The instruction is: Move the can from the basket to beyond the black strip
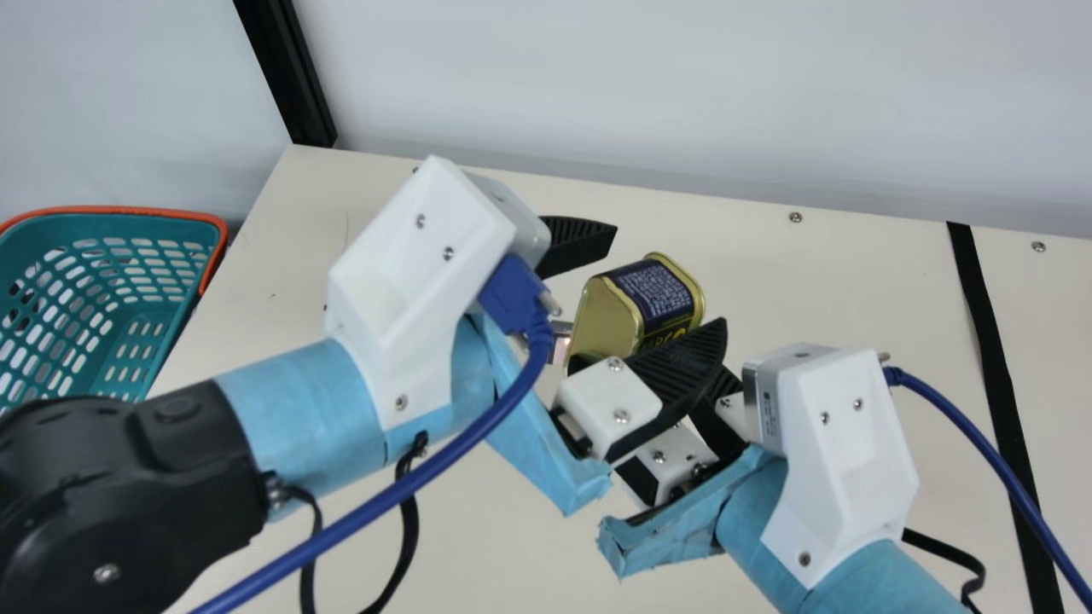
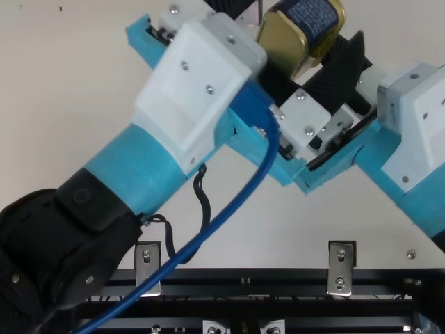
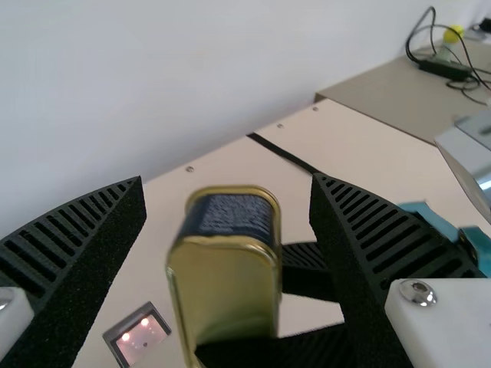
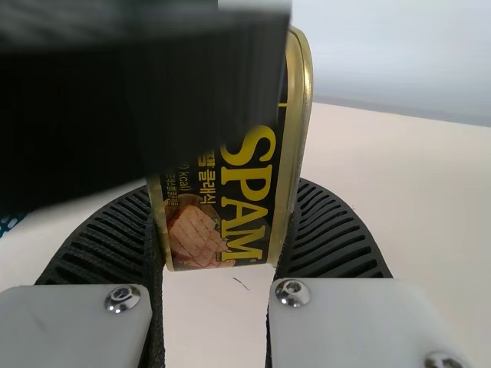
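Note:
The gold and dark-blue can (image 1: 611, 317) is held up near the middle of the main view, tilted. My left gripper (image 1: 669, 275) is open around it; in the left wrist view the can (image 3: 224, 295) stands between the spread fingers of my left gripper (image 3: 227, 179), with gaps at both sides. My right gripper (image 1: 678, 456) is partly covered by the left one. In the right wrist view, my right gripper (image 4: 224, 188) is shut on the can (image 4: 245, 203), a finger against each side. The black strip (image 1: 990, 341) runs along the table at the right.
A teal basket with an orange rim (image 1: 128, 210) stands off the table's left edge. A white wall (image 1: 665, 94) rises behind the table (image 1: 870, 273). Both wrists are close together, and one left finger crosses in front of the right wrist camera.

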Available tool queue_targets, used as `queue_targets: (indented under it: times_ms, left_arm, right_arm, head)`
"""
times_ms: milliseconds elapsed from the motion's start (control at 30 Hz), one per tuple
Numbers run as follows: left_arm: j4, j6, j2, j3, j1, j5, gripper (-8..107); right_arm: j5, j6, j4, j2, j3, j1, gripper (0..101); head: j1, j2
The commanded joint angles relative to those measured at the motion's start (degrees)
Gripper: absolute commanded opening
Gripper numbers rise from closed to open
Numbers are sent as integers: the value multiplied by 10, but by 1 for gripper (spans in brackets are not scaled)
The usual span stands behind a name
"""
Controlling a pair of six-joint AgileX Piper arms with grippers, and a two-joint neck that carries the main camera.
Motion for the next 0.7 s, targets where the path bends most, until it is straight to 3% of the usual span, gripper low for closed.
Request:
queue_targets:
  times_ms: [0,133,367,667]
  left_arm:
    - [8,-9,-1,8,14,-29,90]
    - [10,5,-7,30,66,-58,90]
    - [-54,105,-37,82,155,-83,90]
    - [-138,237,-86,163,244,-73,90]
  right_arm:
    - [0,0,0,0,0,0,0]
    - [1,0,0,0,0,0,0]
    - [2,0,0,0,0,0,0]
    - [2,0,0,0,0,0,0]
  head:
    - [-16,-2]
    - [-16,-2]
    - [-16,-2]
    - [-16,-2]
